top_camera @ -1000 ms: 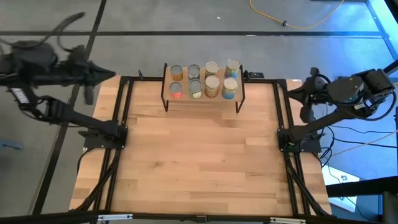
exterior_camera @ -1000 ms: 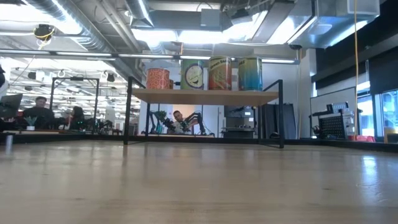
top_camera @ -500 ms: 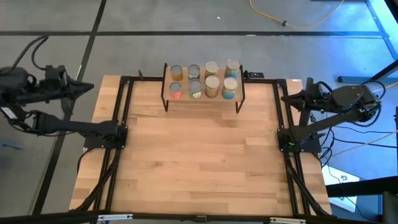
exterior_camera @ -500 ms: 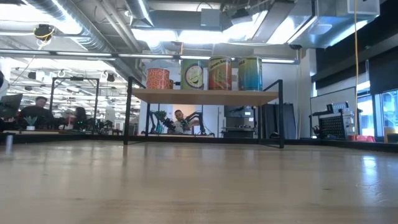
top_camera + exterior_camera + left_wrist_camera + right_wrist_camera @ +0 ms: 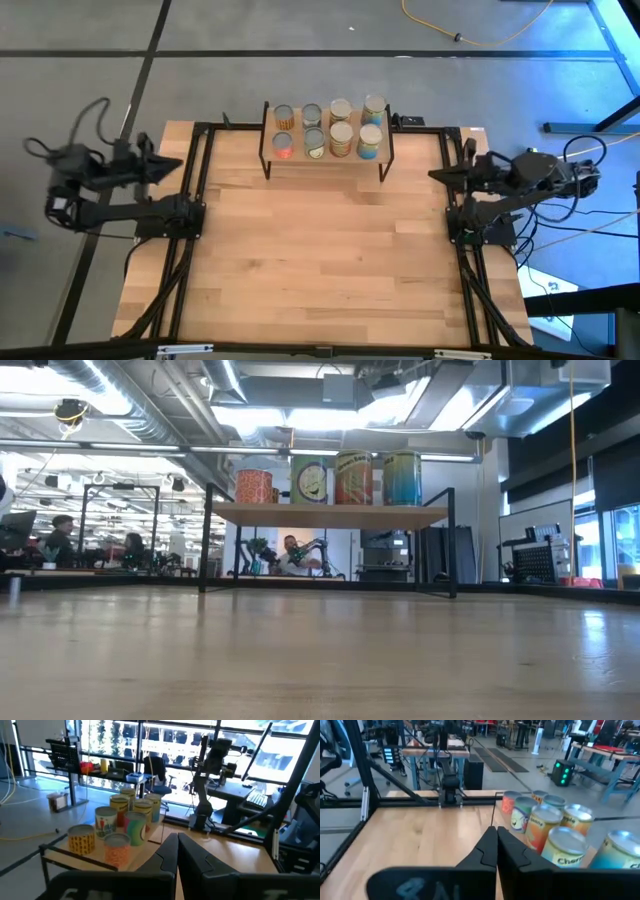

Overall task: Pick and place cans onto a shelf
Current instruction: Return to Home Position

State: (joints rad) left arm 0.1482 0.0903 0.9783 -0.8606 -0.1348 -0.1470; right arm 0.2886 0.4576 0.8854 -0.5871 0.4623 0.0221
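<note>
Now my left gripper (image 5: 177, 839) sits well left of the shelf (image 5: 330, 515), fingers pressed together; my right gripper (image 5: 496, 831) sits off its right side, fingers together too. All eight cans (image 5: 327, 128) stand on the shelf (two rows of four).

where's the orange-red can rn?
The orange-red can stands on the shelf at the table's far edge. In the high view it is at the left end of the row facing the table's middle, next to the green-labelled can.

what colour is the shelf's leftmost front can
The can is orange-red; it shows best in the low view.
</note>
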